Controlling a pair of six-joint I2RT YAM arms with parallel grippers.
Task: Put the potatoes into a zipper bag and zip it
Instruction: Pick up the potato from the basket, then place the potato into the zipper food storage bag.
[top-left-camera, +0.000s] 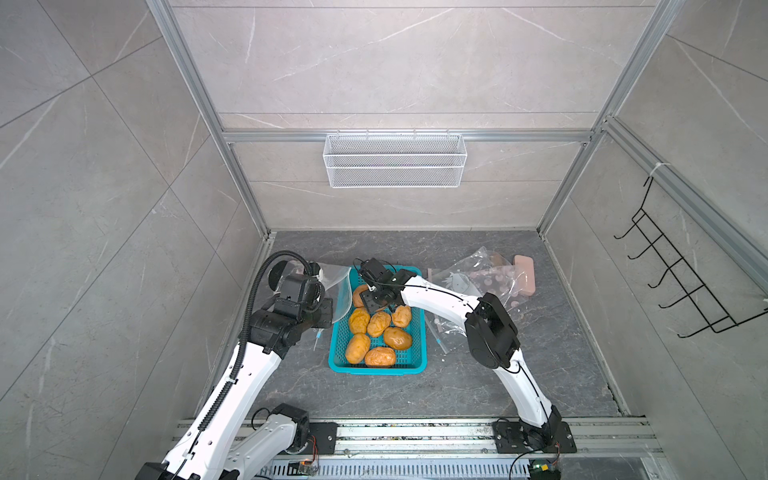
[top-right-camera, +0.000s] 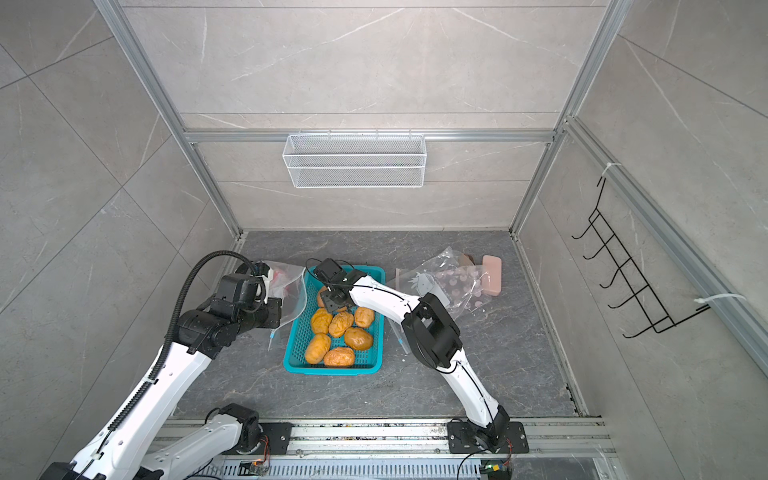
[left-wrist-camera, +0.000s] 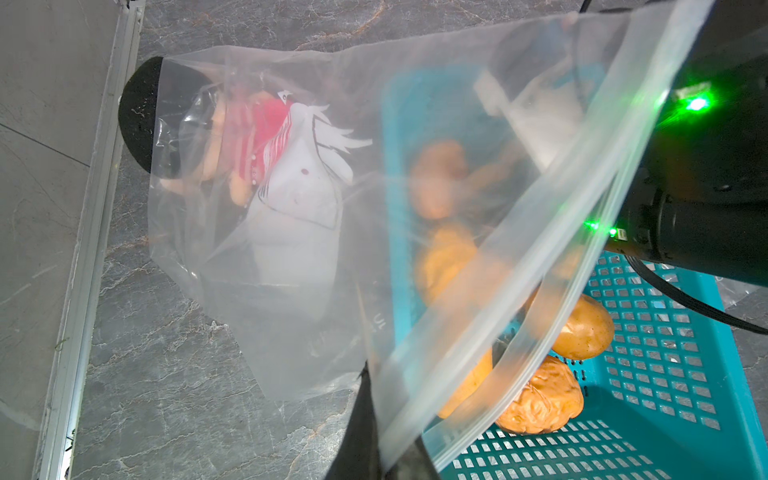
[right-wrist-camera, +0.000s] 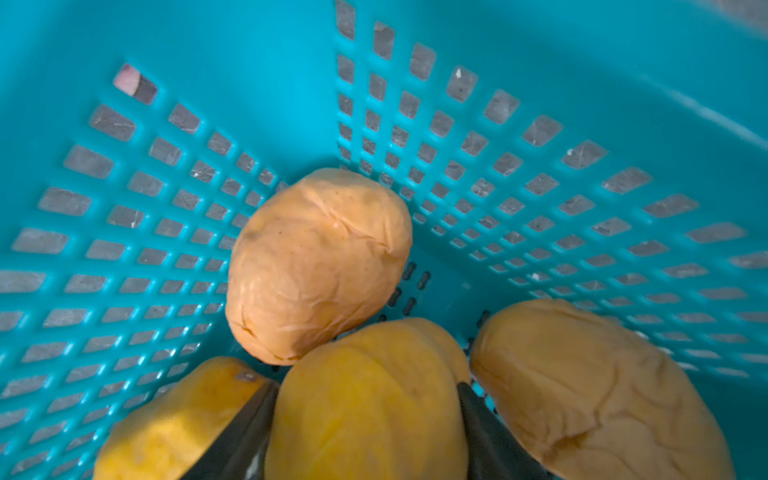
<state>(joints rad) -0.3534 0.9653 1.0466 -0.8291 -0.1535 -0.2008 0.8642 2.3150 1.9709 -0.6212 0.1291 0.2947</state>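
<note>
Pretty bare setup: pale grey marble-look tile walls (top-left-camera: 395, 62) all round, held in an aluminium frame (top-left-camera: 407, 136). A white mesh basket (top-left-camera: 395, 166) hangs on the back wall, a black wire hook rack (top-left-camera: 681, 274) on the right one. The floor (top-left-camera: 457, 386) is darker grey veined stone, evenly lit.

— Centre of my table (top-left-camera: 415, 395)?
— Basket (top-left-camera: 376, 369), potatoes (top-left-camera: 378, 324) in it.
— Around it?
— I log the zipper bag (top-left-camera: 334, 282) just beside it at ten o'clock, a second bag (top-left-camera: 478, 278) at two, a block (top-left-camera: 524, 274) at that bag's three, and a wall shelf (top-left-camera: 395, 160) at twelve.
</note>
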